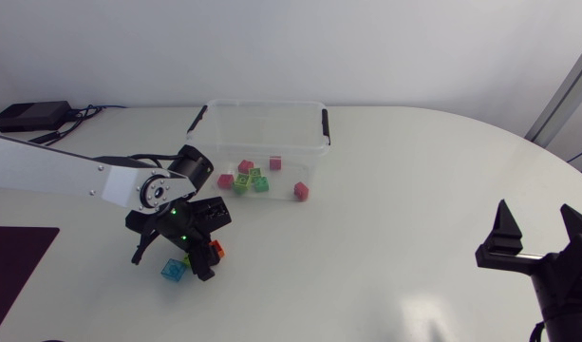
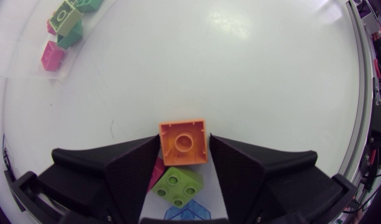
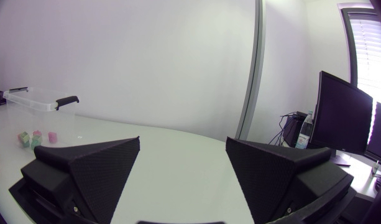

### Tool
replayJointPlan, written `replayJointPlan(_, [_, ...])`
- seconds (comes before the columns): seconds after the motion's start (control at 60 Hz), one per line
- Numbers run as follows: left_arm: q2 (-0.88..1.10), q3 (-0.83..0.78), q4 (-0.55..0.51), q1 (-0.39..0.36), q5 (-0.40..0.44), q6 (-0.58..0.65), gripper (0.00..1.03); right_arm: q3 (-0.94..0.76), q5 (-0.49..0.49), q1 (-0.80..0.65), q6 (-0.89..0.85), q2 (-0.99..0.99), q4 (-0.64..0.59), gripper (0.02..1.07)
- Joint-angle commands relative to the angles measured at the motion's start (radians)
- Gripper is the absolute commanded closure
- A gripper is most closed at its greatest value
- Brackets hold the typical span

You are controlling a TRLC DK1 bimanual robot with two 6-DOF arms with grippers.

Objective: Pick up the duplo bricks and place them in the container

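The left pincer [image 2: 184, 138] is out over the surface [image 1: 395, 190], in front of the container [image 1: 264, 103]. It is clamped on an orange brick [image 2: 183, 143], with both fingertips pressed to the brick's sides. Further back between the fingers lie a green brick [image 2: 178, 185], a pink brick [image 2: 157, 172] touching it, and a clear blue brick [image 2: 189, 213] nearest the palm.

The container is clear with black handles and stands at the far side of the surface. Inside it is a cluster of pink and green bricks [image 1: 248, 177]. A red brick [image 1: 301, 192] sits at its near right corner, and I cannot tell whether it is inside or outside the wall.

The right pincer [image 3: 183, 142] is well apart from all this, at the surface's right edge. Its fingers are wide apart and hold nothing.
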Motion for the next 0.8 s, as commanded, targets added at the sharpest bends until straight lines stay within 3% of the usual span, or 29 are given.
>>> replayJointPlan(0.0, [0.027, -0.013, 0.007, 0.006, -0.006, 0.019, 0.77, -0.027, -0.001, -0.003, -0.008, -0.007, -0.008, 0.07])
replayJointPlan(0.3, [-0.108, 0.002, -0.052, -0.013, 0.018, 0.019, 0.79, -0.027, 0.000, -0.003, -0.008, -0.007, -0.008, 0.07])
replayJointPlan(0.367, [-0.250, 0.071, -0.168, -0.013, 0.093, 0.013, 0.79, -0.027, 0.000, -0.003, -0.008, -0.007, -0.008, 0.07])
replayJointPlan(0.483, [-0.367, 0.205, -0.236, -0.013, 0.178, -0.050, 0.79, -0.027, -0.001, -0.003, -0.008, -0.007, -0.008, 0.07])
replayJointPlan(0.65, [-0.315, 0.321, -0.112, 0.016, 0.230, -0.184, 0.79, -0.027, 0.000, -0.003, -0.008, -0.007, -0.008, 0.07])
replayJointPlan(0.783, [-0.198, 0.398, 0.060, 0.049, 0.251, -0.322, 0.78, -0.027, 0.000, -0.003, -0.008, -0.007, -0.008, 0.07])
